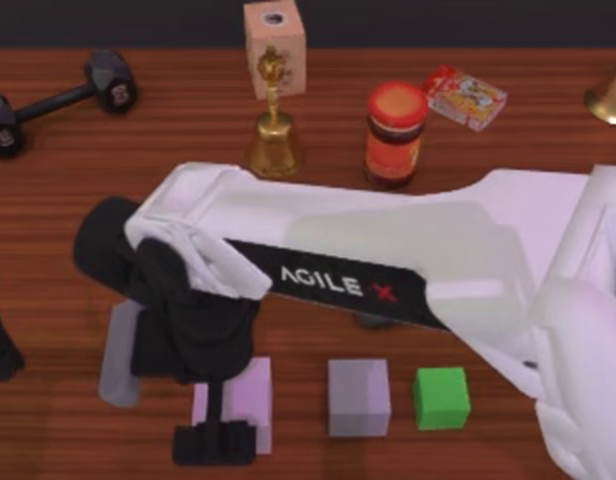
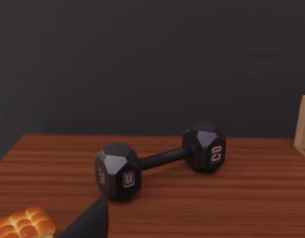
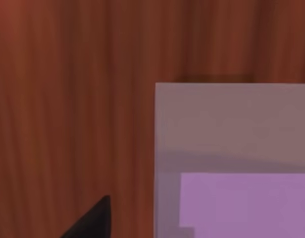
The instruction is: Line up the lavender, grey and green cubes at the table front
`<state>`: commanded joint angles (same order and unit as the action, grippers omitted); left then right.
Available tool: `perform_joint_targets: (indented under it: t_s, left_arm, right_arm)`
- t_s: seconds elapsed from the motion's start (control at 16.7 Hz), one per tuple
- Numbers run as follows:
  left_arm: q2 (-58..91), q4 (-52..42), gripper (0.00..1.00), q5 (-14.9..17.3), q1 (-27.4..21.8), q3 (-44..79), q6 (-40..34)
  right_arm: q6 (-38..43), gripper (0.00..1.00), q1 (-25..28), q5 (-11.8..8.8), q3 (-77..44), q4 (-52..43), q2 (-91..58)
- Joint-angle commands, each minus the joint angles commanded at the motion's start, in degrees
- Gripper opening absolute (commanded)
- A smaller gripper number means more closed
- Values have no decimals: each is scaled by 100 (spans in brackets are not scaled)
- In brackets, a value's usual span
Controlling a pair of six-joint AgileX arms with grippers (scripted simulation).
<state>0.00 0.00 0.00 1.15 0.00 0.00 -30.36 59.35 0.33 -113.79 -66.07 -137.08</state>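
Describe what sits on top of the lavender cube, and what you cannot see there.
The right gripper hangs directly over the lavender cube, hiding its left side; contact can't be judged. Nothing else rests on it.

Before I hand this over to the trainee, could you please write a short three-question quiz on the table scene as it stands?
1. True or false: the green cube lies between the lavender cube and the grey cube.
2. Which arm reaches across to the lavender cube? A) left B) right
3. Fill in: the black object at the table's far left is a ____.

Key: 1. False; the grey cube is in the middle. 2. B; the right gripper sits at the lavender cube. 3. Dumbbell.
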Motion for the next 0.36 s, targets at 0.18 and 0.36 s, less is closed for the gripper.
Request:
perform_joint_targets:
  t_s: [0.18, 0.36]
  left_arm:
    - [0, 0, 100, 0, 0, 0, 0]
    - [0, 0, 100, 0, 0, 0, 0]
  right_arm:
    - [21, 100, -4, -5, -526, -719, 119]
    - [20, 100, 3, -6, -748, -961, 182]
